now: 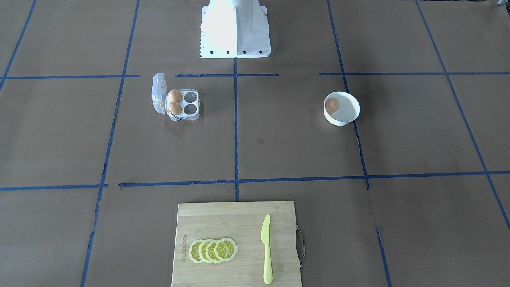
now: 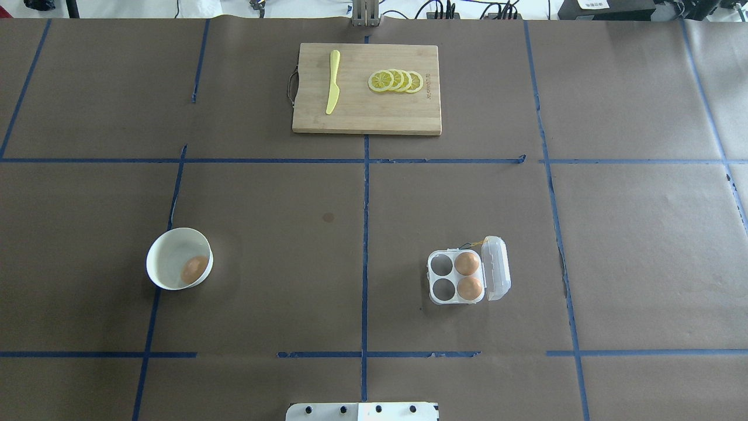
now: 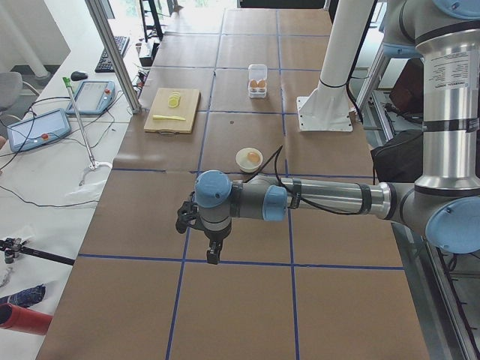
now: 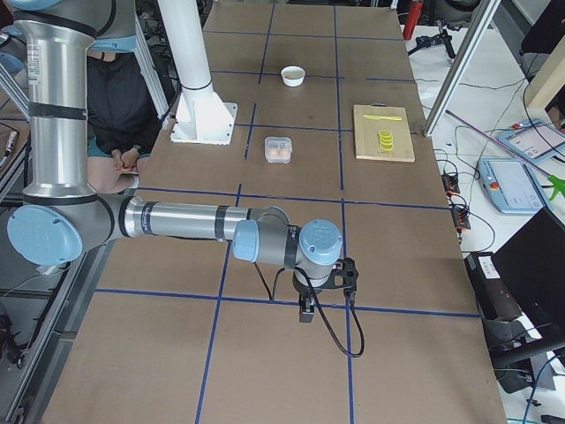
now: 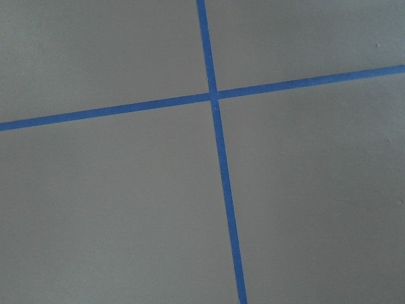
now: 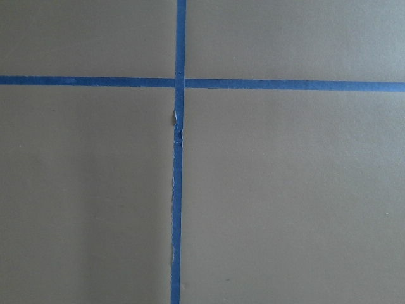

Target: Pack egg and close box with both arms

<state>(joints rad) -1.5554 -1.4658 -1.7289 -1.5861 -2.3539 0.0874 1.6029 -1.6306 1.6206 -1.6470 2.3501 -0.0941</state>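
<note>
A table (image 2: 263, 193) covered in matt brown paper and gridded with blue tape carried all the items. The left arm (image 3: 330, 196) and right arm (image 4: 177, 219), silver-grey tubes with pale blue joint caps, each reached out level above bare paper at opposite ends of the table. A rectangular bamboo cutting board (image 2: 362, 114) held a yellow plastic knife (image 2: 333, 82) and four overlapping lemon slices (image 2: 395, 80). A round, glossy white bowl (image 2: 169, 251) contained one smooth orange-brown egg (image 2: 194, 269). Well apart from it stood the clear plastic four-cell egg carton (image 2: 455, 276), lid swung open, with two eggs (image 2: 467, 263) in the cells nearest the hinge. The left gripper (image 3: 214, 257) and right gripper (image 4: 306, 309) pointed downward and touched nothing; their finger spacing could not be told.
</note>
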